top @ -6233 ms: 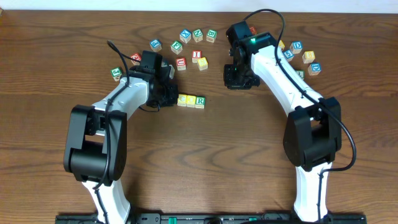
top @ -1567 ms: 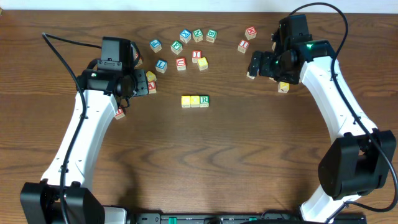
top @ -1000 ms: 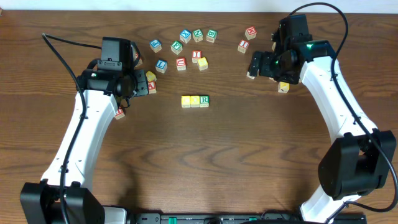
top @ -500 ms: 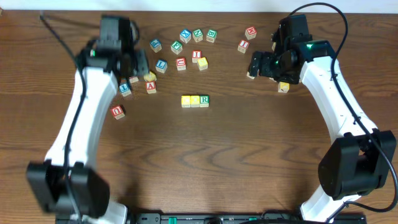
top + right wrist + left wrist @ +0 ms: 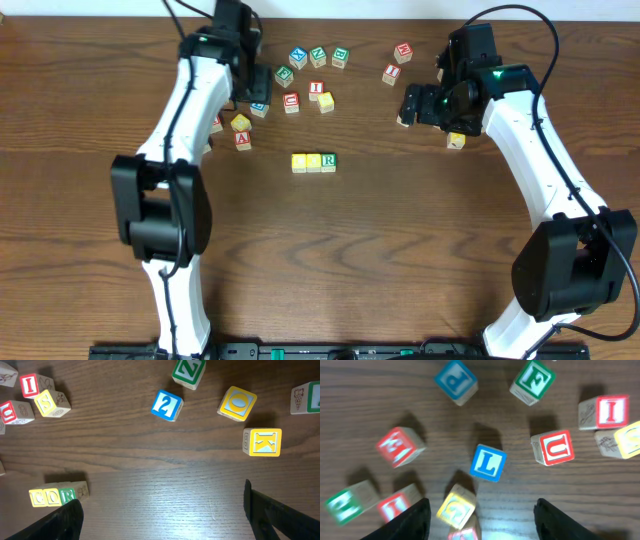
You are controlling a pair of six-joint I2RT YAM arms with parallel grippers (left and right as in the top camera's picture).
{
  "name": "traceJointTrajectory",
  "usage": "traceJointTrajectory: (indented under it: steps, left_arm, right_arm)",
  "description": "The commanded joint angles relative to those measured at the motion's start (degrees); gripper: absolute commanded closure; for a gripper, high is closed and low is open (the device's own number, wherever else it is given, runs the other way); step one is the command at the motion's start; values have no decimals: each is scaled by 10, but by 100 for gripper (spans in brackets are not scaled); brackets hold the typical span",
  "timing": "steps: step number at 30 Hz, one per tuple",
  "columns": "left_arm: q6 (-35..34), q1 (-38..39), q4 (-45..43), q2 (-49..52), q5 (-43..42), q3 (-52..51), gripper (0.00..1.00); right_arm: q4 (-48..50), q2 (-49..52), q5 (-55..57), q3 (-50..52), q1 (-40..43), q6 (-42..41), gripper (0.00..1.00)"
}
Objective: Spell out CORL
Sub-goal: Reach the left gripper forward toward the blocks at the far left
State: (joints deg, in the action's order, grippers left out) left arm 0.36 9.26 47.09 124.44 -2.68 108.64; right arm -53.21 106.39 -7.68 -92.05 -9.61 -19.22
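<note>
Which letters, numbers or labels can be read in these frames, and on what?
"COR": row of three cubes
"L": blue L cube
"P": blue P cube
"U": red U cube
"I": red I cube
"K": yellow K cube
"O": yellow O cube
Other cubes: too blurred or unclear.

- left gripper (image 5: pixel 482 521): jaws partly open, nothing clamped; only two dark fingertips (image 5: pixel 415 520) show, at the lower edge
- blue L cube (image 5: pixel 488 462): flat on the wooden table (image 5: pixel 470 420), just ahead of the gap, roughly centred, touching neither finger
- yellow cube (image 5: pixel 456 508): tilted, between the fingers, nearer the lower-left one
- red U cube (image 5: pixel 554 449): ahead of the lower-right finger; red I cube (image 5: pixel 610 411) further out
</note>
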Motion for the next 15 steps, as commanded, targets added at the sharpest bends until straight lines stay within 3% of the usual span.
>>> traceJointTrajectory:
  steps: [1, 11, 15]
  left_arm:
    - [27, -2, -12, 22, 2, 13, 36]
    - [26, 6, -44, 70, 2, 12, 36]
    - [26, 11, -48, 84, 2, 12, 43]
  right_arm:
    - [-2, -10, 2, 1, 1, 6, 2]
    - [-1, -10, 3, 1, -2, 6, 3]
    - [-2, -10, 3, 1, -2, 6, 4]
